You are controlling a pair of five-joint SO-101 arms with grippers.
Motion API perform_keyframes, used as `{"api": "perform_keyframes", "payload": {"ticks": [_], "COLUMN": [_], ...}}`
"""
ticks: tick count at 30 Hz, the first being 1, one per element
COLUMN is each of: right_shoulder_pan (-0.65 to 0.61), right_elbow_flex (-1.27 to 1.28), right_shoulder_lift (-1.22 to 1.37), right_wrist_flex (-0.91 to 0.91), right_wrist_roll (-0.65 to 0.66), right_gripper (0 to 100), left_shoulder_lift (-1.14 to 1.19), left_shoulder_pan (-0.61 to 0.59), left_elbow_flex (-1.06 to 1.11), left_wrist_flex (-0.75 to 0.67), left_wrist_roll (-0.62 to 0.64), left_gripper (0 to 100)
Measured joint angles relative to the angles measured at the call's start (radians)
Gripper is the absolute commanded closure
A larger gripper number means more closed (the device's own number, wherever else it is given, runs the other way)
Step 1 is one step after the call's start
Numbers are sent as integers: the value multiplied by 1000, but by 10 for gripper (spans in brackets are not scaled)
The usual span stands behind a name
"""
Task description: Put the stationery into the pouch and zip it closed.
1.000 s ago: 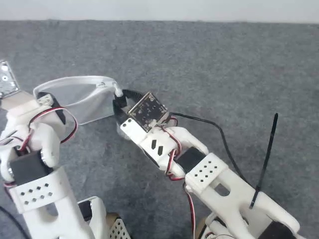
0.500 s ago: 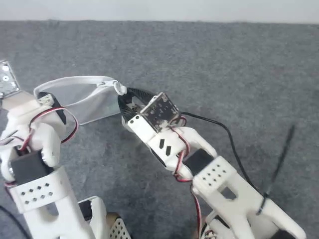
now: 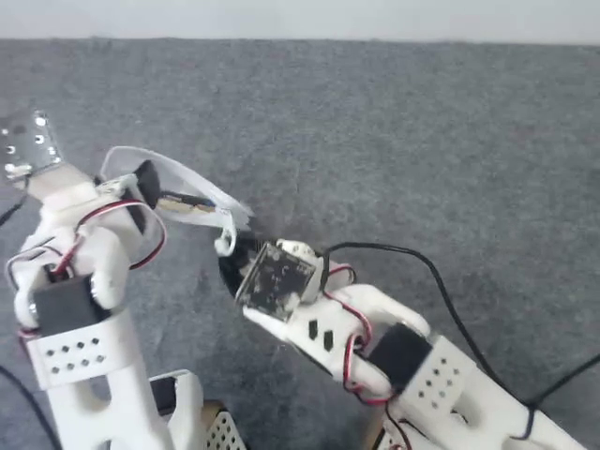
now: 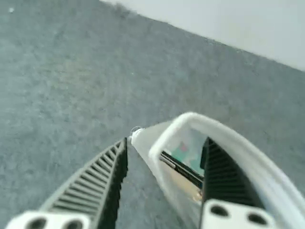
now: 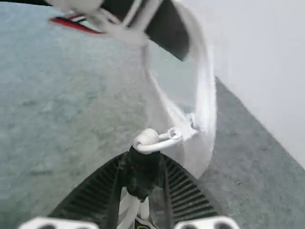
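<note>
The white see-through pouch (image 3: 202, 192) hangs tilted above the grey carpet, stretched between both arms. Stationery (image 3: 183, 202) shows through its wall, also as a dark pen and coloured bits (image 4: 183, 160) in the left wrist view. My left gripper (image 3: 145, 176) is open at the pouch's far end, and the pouch rim (image 4: 190, 121) arches between its black fingers (image 4: 164, 143). My right gripper (image 3: 228, 255) is shut on the zipper pull (image 5: 147, 139), a white bead on a metal ring, right at its fingertips (image 5: 141, 164). The pouch's band (image 5: 202, 105) rises beyond the pull.
Grey carpet (image 3: 422, 141) covers the table out to a pale wall at the back. A black cable (image 3: 422, 262) loops over the right arm. Both arm bases crowd the near edge.
The left arm swung right with the pouch's end, so the pouch tilted. The right gripper drew back toward the near side with the zipper pull.
</note>
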Motion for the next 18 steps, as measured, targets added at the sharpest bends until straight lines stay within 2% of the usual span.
{"api": "perform_keyframes", "payload": {"ticks": [5, 9, 18], "right_shoulder_pan": [-78, -120, -127], "right_elbow_flex": [14, 14, 14], "right_shoulder_lift": [-117, -222, -354], "right_wrist_flex": [152, 242, 301], "right_wrist_roll": [66, 71, 112], "right_gripper": [993, 993, 993], "left_shoulder_lift": [0, 2, 2], "left_shoulder_pan": [92, 169, 433], "left_elbow_flex": [0, -49, -146], "left_wrist_flex": [3, 71, 212], "left_wrist_roll": [-23, -26, -201], "left_gripper": [742, 725, 710]}}
